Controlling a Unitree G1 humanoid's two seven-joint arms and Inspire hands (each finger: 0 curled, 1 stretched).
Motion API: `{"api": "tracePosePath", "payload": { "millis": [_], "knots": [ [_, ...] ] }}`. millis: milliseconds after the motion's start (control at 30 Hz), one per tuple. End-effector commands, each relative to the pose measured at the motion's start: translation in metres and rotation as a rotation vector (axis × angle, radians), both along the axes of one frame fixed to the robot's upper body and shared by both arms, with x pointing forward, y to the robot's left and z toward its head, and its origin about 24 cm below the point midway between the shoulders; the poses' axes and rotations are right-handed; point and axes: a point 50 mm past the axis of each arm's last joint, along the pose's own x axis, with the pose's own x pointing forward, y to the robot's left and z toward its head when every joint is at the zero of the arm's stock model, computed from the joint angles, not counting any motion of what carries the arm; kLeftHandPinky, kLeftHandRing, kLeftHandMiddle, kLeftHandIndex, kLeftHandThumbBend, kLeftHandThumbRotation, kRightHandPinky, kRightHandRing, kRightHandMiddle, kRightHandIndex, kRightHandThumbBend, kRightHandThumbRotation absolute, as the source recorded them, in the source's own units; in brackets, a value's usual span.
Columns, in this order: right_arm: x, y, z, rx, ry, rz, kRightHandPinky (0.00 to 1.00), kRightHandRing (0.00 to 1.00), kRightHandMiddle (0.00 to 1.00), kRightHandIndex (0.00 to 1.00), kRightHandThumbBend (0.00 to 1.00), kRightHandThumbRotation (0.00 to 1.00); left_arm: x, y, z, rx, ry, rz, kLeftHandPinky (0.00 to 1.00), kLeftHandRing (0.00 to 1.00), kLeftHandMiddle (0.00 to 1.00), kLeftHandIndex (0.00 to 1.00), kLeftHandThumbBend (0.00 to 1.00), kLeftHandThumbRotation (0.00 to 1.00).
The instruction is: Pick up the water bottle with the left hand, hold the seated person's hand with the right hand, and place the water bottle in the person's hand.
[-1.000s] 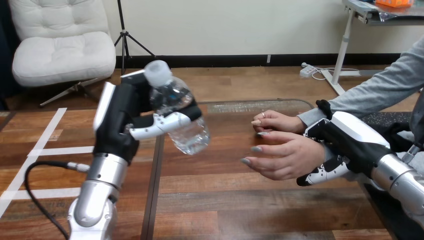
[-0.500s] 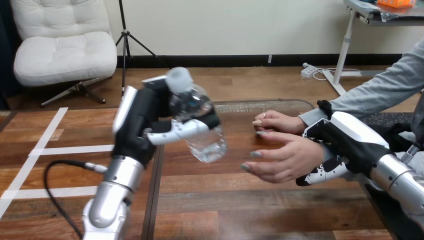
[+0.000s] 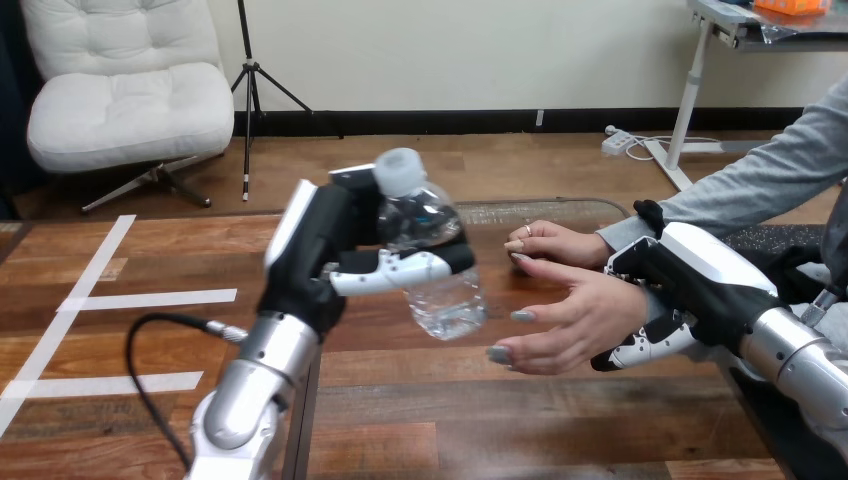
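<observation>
Holding the water bottle (image 3: 440, 270) in the air above the table (image 3: 480, 420), the left hand (image 3: 325, 250) is clenched on it. One of its fingers (image 3: 400, 268) lies across the front of the clear body, and the rest of the hand is behind the neck. The bottle is tilted: its white cap (image 3: 399, 170) is up, and its base points down and toward the person, free of the wood.

To the right of the base, the person's hand (image 3: 570, 315) is open with the palm turned to the bottle. Its fingertips are just beside the base but apart from it, and a narrow strip of bare wood shows in the gap.

The right hand (image 3: 700, 280) is at the person's wrist (image 3: 632, 300), with fingers curled under it and the thumb over it, so it grasps the wrist. A second hand of the person (image 3: 555, 243) rests behind, near the table's far edge (image 3: 530, 205).
</observation>
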Motion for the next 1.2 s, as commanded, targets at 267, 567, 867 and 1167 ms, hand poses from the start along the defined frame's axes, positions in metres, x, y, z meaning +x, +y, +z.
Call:
{"api": "tracePosePath", "payload": {
  "millis": [267,567,867,1167],
  "knots": [
    [0.017,0.012,0.038,0.056,-0.162,0.023,0.20,0.23,0.28,0.30,0.81,0.00,0.021,-0.026,0.026,-0.043,-0.087,-0.090,0.25,0.30,0.34,0.37,0.71,0.00],
    [0.017,0.014,0.039,0.060,-0.169,0.031,0.19,0.23,0.28,0.29,0.81,0.00,0.025,-0.034,0.026,-0.043,-0.075,-0.112,0.25,0.30,0.34,0.36,0.74,0.00],
    [0.016,0.014,0.039,0.062,-0.172,0.033,0.19,0.22,0.27,0.29,0.81,0.00,0.028,-0.041,0.026,-0.036,-0.073,-0.132,0.25,0.30,0.34,0.36,0.75,0.00],
    [0.015,0.015,0.039,0.072,-0.171,0.035,0.18,0.22,0.27,0.28,0.81,0.00,0.029,-0.047,0.026,-0.046,-0.055,-0.161,0.25,0.30,0.34,0.36,0.75,0.00]
  ]
}}
